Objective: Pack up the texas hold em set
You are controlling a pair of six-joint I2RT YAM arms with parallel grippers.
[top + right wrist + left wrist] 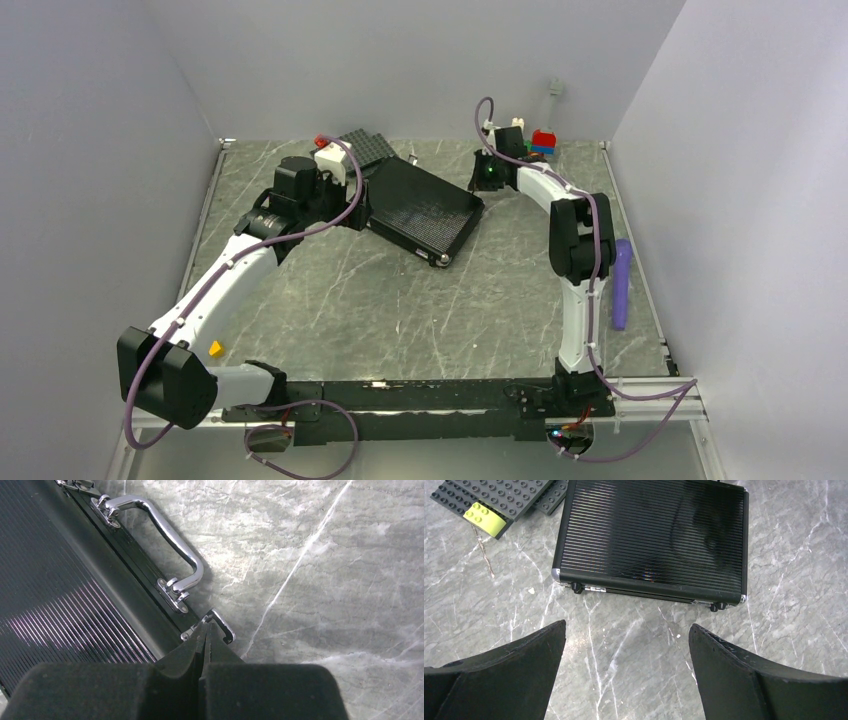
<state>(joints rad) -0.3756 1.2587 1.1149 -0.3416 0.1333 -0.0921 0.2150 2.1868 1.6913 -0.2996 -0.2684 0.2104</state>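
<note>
A grey marble-patterned desk [400, 310] with pale walls on 3 sides carries everything. Near its far middle lies the black ribbed rectangular briefcase with silver metal trim [425, 208], flat on the desk, lid down and turned at an angle. No chips or cards show outside it.

2 arms reach in from the near edge. The left gripper [627, 626] is wide open and holds nothing. Its 2 dark fingers [524, 660] hang over bare desk just short of the briefcase's long side, where 2 small black feet stick out. The right gripper [206, 630] is on the opposite long side with its fingers pressed together. Its tip is at the small silver metal latch [221, 625], but I cannot tell whether it pinches the latch or only touches it.

Dark grey studded brick baseplates [499, 495] lie beside the briefcase's far left corner, close to the left arm's wrist. A long purple bar-shaped object [622, 285] lies along the desk's right edge, well apart from the briefcase. A colourful brick toy car [540, 142] sits at the far right, just behind the right arm's wrist.

The curved silver metal handle [170, 535] lies flat beside the latch. A lime green brick [485, 519] sits on one baseplate. A tiny yellow piece [214, 348] lies near the left arm's base.
</note>
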